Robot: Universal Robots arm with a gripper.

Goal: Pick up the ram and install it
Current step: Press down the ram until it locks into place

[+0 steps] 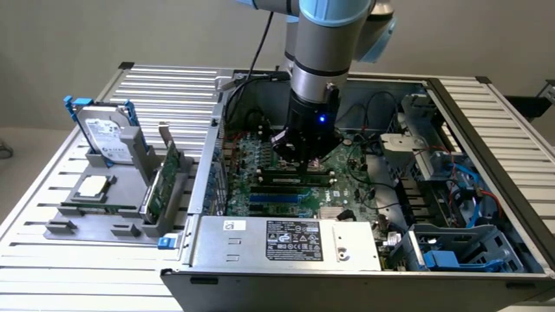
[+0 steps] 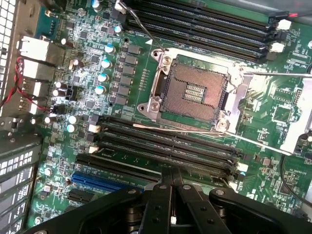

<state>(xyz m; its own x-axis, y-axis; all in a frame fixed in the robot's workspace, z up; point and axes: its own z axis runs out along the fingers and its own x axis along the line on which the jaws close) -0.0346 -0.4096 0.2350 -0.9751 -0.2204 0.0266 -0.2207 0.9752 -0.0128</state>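
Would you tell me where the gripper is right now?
Mid-frame in the exterior view, the gripper is inside the open computer case, shut, its tips at the memory slots next to the empty processor socket.

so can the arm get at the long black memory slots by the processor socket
likely yes: the arm reaches into the open metal case, shut jaws just above the long black memory slots, nothing between

A robotics lab or test bench — an open computer case [image 1: 364,195] sits on a slatted aluminium surface [image 1: 165,84] beside a grey parts fixture [image 1: 104,214].
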